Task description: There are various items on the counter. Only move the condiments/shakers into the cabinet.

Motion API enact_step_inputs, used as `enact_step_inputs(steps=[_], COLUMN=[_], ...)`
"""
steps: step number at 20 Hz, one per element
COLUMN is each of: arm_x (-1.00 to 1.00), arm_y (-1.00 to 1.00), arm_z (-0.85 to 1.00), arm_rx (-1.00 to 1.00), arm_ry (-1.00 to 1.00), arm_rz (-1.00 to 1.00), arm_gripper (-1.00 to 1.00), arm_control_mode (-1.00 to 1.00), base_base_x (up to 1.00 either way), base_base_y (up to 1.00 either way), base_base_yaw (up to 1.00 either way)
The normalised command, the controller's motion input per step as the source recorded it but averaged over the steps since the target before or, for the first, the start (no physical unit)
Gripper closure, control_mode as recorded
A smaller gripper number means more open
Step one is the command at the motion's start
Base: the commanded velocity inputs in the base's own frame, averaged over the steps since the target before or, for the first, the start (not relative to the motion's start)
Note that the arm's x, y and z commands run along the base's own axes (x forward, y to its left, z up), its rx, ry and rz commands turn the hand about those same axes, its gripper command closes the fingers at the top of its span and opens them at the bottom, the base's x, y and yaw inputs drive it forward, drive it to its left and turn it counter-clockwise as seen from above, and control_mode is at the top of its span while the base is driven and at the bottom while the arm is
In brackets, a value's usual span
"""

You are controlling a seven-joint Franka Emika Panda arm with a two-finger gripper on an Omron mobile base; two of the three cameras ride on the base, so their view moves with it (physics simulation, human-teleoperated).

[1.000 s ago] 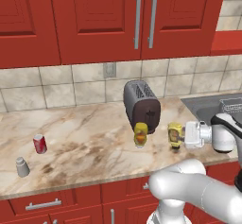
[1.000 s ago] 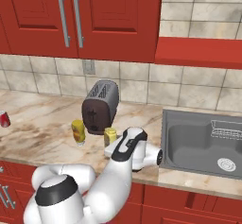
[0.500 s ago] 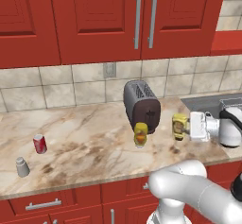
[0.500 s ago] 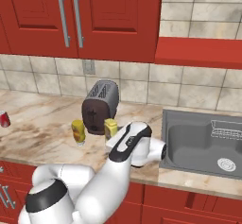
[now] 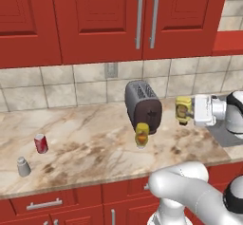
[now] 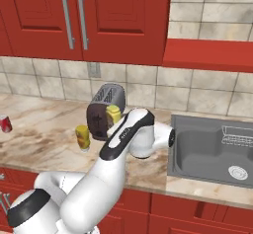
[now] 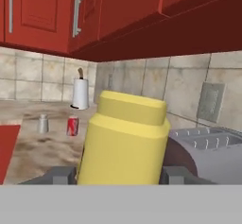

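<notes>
Squarely between claw (image 5: 186, 111) fingers: mustard bottle (image 5: 182, 110).

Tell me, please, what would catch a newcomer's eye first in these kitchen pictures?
First, the mustard bottle, held off the counter in the tool, to the right of the dark grey toaster; in the hand view it looms large. Next, the bright yellow-orange bottle standing just in front of the toaster. Far left on the counter sit the red soda can and the grey shaker.
</notes>
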Motion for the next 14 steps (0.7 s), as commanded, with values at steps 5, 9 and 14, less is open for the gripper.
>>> enact_step_inputs(steps=[5, 9, 14], arm_x=[0.0, 0.0, 0.0], arm_y=[0.0, 0.0, 0.0], arm_z=[0.0, 0.0, 0.0], arm_rx=[0.0, 0.0, 0.0], arm_ry=[0.0, 0.0, 0.0], arm_rz=[0.0, 0.0, 0.0], arm_gripper=[1.0, 1.0, 1.0], arm_control_mode=[1.0, 1.0, 1.0], base_base_x=[-0.42, -0.22, -0.15], base_base_y=[0.0, 0.0, 0.0], base_base_yaw=[0.31, 0.4, 0.44])
